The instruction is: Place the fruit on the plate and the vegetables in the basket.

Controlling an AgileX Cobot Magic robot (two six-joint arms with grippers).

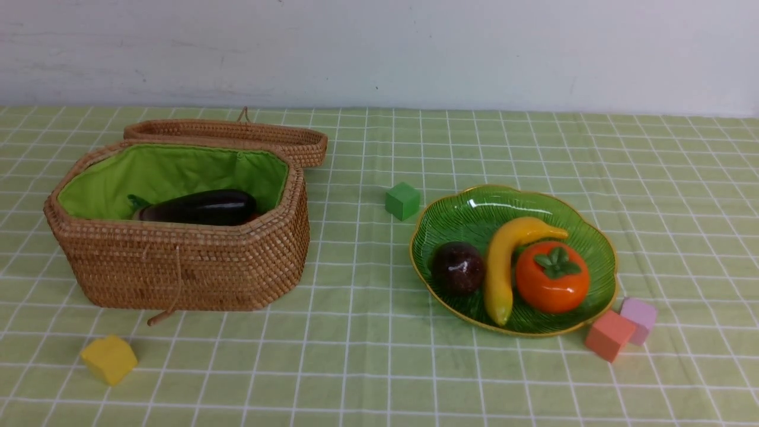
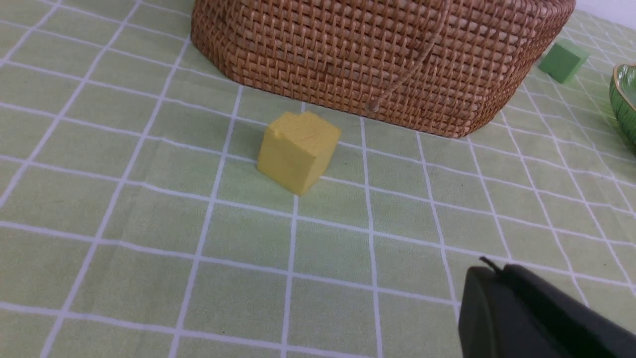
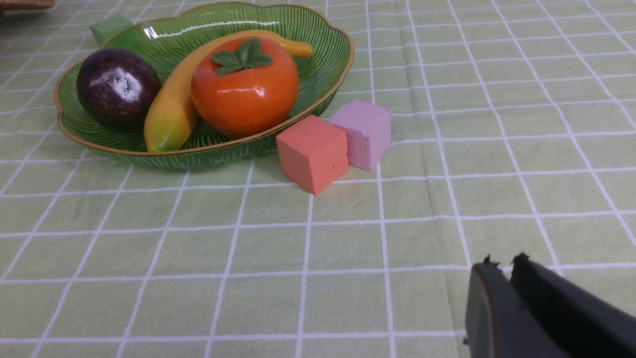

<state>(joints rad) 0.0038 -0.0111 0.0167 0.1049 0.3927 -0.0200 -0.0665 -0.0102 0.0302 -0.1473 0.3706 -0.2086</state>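
The sorting is judged to be at its end. The persimmon (image 1: pixel 552 277), the banana (image 1: pixel 504 261) and the mangosteen (image 1: pixel 458 268) are lying on the plate (image 1: pixel 474 201), toward the right side of the tabletop (image 1: pixel 367 367). The eggplant (image 1: pixel 198 207) is being seen inside the basket (image 1: pixel 178 267) near the left edge; the radish and carrot are mostly hidden there. Probably only a check is being called for next. The left gripper (image 2: pixel 489 278) and right gripper (image 3: pixel 502 271) are being shown with tips together, holding and touching nothing.
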